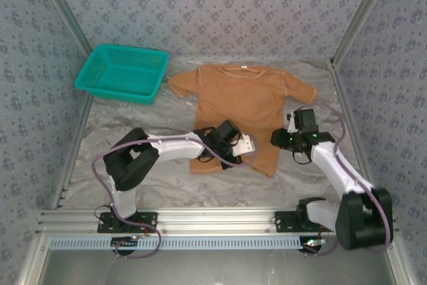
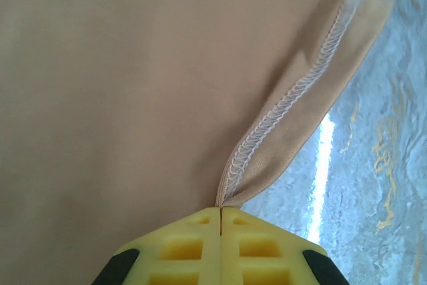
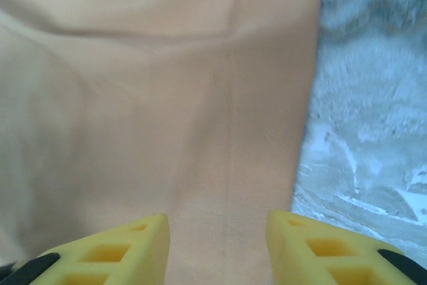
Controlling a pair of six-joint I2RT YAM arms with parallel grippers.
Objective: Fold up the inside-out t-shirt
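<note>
White-and-black arms point(image 1: 175, 146); yellow fingers point(image 2: 180, 248); purplish cables point(image 1: 95, 163)

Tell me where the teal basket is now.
In the top view, the basket sits at the far left of the table, close beside a sleeve of the t-shirt.

T-shirt point(image 1: 243, 101) flat on the table point(image 1: 133, 125) at frame centre, collar toward the top, basket point(image 1: 119, 91) upper left just beside its sleeve, left gripper point(image 2: 220, 213) at the lower hem, right gripper point(image 3: 217, 225) near its right edge.

The t-shirt point(image 1: 243, 98) is orange-tan with white seam stitching point(image 2: 287, 98), the basket point(image 1: 143, 65) teal, the counter point(image 1: 133, 121) marbled grey-white, the walls point(image 1: 213, 5) blue-grey with small flowers.
</note>
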